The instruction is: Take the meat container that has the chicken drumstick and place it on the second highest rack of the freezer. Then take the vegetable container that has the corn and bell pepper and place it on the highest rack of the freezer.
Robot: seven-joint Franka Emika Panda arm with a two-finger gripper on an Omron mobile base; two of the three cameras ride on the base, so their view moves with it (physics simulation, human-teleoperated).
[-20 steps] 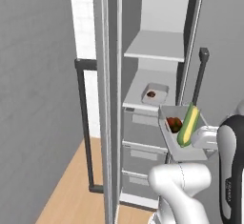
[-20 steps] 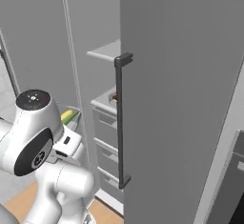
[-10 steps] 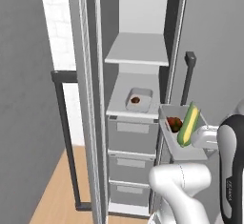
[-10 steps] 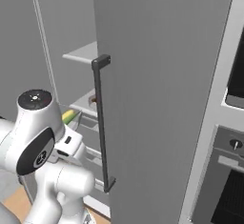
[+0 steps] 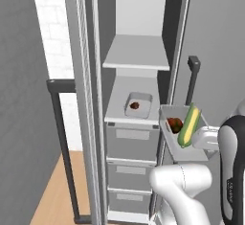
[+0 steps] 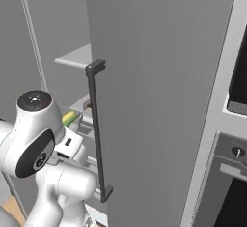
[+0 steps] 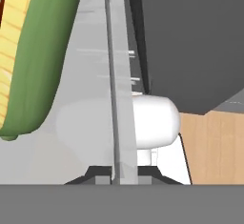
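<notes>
The freezer (image 5: 139, 8) stands open. On its second highest rack (image 5: 119, 115) rests the meat container (image 5: 139, 105) with the chicken drumstick (image 5: 135, 106) inside. The highest rack (image 5: 137, 59) is bare. My gripper (image 5: 203, 140) is shut on the rim of the vegetable container (image 5: 187, 150), held level to the right of the lower shelf, in front of the door edge. In the tray lie the corn (image 5: 189, 124) and the red bell pepper (image 5: 174, 124). The hand view shows the fingertips (image 7: 101, 176) pinching the tray wall (image 7: 119, 99), with the corn (image 7: 43, 51) at upper left.
The freezer's open door (image 6: 159, 86) with its long dark bar handle (image 6: 97, 134) stands right beside the arm. Grey drawer fronts (image 5: 131, 142) stack below the lower shelf. A second dark handle (image 5: 62, 147) is at the left, and a black-fronted oven (image 6: 236, 173) at far right.
The whole picture has slid left in both base views, so the base has moved. The gripper and the vegetable container keep their place relative to the robot.
</notes>
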